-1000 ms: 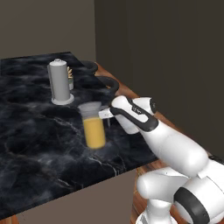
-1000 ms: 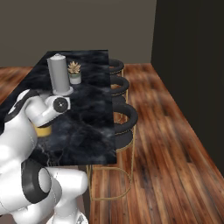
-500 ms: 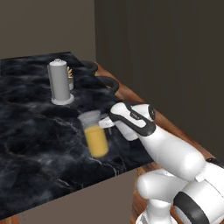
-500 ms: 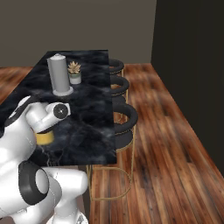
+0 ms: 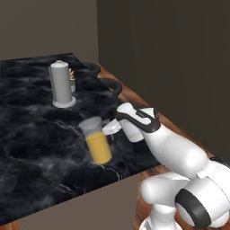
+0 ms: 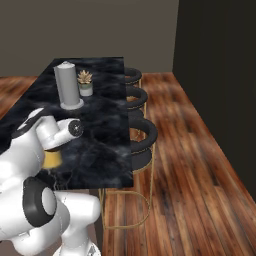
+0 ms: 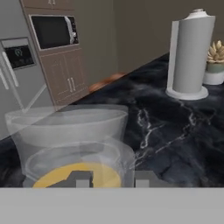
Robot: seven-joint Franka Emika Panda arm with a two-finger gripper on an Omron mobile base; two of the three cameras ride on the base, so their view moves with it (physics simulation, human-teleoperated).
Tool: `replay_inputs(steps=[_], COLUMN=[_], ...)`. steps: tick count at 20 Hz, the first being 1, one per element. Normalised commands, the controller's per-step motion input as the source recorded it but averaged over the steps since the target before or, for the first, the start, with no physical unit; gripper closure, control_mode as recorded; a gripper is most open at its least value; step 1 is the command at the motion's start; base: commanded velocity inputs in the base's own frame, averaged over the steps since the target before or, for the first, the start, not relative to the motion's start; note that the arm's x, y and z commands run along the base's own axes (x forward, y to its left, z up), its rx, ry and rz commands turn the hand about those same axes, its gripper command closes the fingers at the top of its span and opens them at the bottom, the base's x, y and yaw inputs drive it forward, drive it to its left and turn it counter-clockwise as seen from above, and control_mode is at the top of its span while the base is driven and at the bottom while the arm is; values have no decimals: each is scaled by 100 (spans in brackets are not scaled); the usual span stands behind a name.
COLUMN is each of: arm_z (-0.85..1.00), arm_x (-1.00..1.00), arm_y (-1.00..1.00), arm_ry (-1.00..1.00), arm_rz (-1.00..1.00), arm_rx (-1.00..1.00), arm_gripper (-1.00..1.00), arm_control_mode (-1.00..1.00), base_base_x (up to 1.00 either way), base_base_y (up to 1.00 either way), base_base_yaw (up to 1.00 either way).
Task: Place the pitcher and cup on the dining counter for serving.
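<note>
You cannot make out the pincer's tips cleanly: in the hand view the two dark fingertips (image 7: 79,179) rise at the bottom, partly merged with the tall clear pitcher of orange-yellow liquid with an open clear rim (image 7: 74,148), whose base is cut off by the lower edge. In the right base view the white arm hides all of the pitcher but a yellow sliver beside the forearm.

In the left base view, going left to right, you have the long black marble surface with white veins (image 5: 31,134), the grey knob-topped cylinder on a round base (image 5: 61,84) with a small potted succulent in a white pot (image 5: 72,84) half hidden just behind it, then the pitcher (image 5: 96,140) near the surface's right edge, leaning slightly, its foot at the marble; whether it rests on it you cannot tell. The pincer (image 5: 109,129) meets the pitcher's upper right side, clamped on it just under the rim.

Count one pitcher, one grey cylinder, one plant, and three dark round stools (image 6: 142,134) along the surface's right side.
</note>
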Motion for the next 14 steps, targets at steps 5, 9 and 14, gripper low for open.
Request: replay_inputs(steps=[5,9,14], arm_z=[7,2,0], arm_x=[36,48,53], arm_y=[0,0,2], arm_ry=[2,4,1], arm_rz=[15,17,16], arm_rx=[0,1,6], arm_gripper=[100,100,100], arm_control_mode=[-100,-100,-100], base_base_x=[0,0,0], base_base_y=[0,0,0], base_base_yaw=[0,0,0])
